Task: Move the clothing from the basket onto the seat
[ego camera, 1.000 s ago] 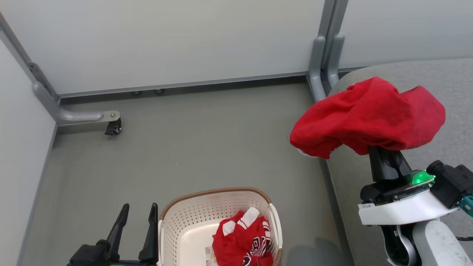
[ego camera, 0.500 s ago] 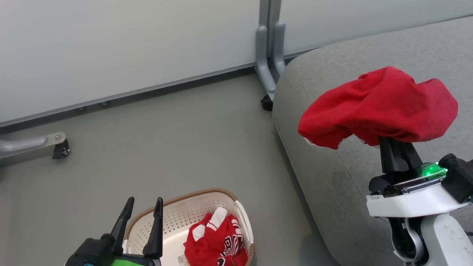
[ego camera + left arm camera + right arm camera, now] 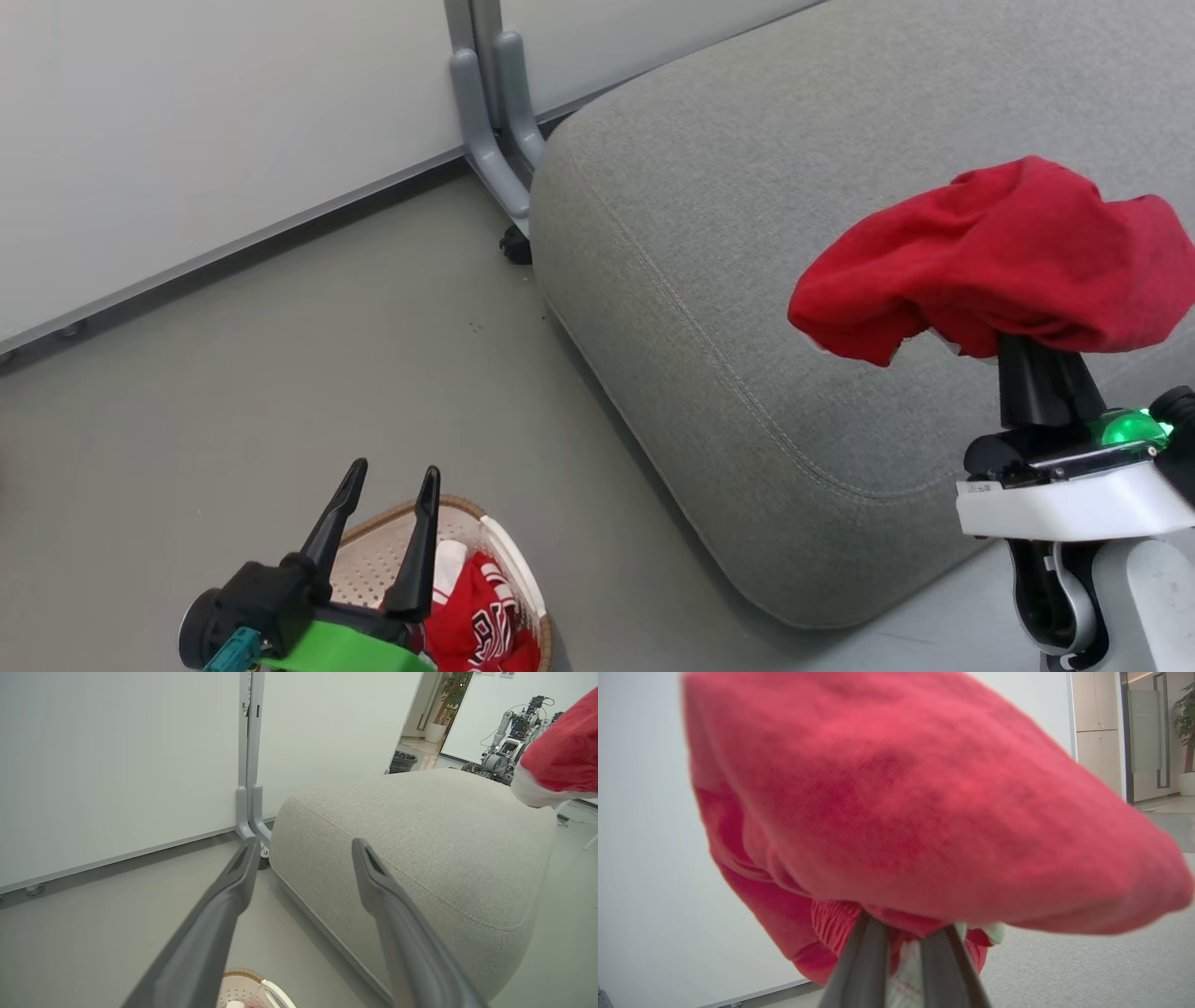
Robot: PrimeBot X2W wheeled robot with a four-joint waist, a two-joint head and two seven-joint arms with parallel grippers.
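Two garments, split: plain bright red fabric garment bunched over my right gripper, fingers pinched shut on a fold, raised above the big grey upholstered sofa seat, probably carried high to clear the edge before dropping. Red jersey with white trim lies in the cream perforated plastic basket on the floor; its black-and-white print unreadable. My left gripper spread wide, empty, above the basket.
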